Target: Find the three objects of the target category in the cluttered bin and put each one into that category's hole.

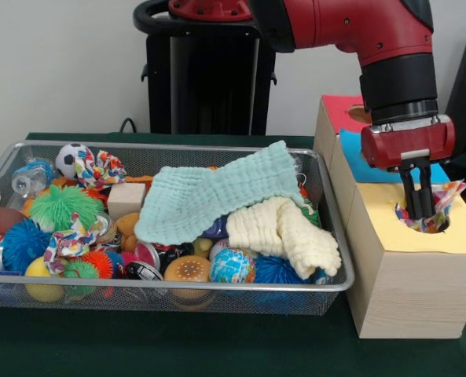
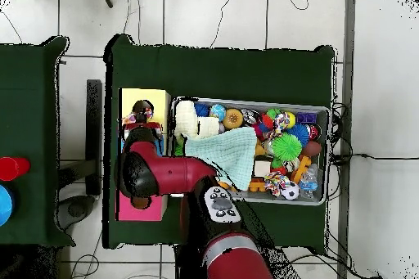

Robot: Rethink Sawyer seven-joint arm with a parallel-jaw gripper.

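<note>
- Hanging over the yellow-topped box (image 1: 409, 271), the claw (image 1: 416, 206) dips its tips into the hole (image 1: 433, 222); a patterned cloth (image 1: 446, 196) sits bunched around them at the rim, apparently pinched.
- Judged progress: this cloth is at its hole, not yet dropped clear; whether it is the first item cannot be told.
- Left of the claw, the wire bin (image 1: 217, 284) holds a mint cloth (image 1: 217, 196) and a cream cloth (image 1: 284, 232) atop mixed toys.
- Open room: air above the bin is free; the bin's rim lies just beside the box, so the crossing is short on the green desk (image 1: 177, 345).
</note>
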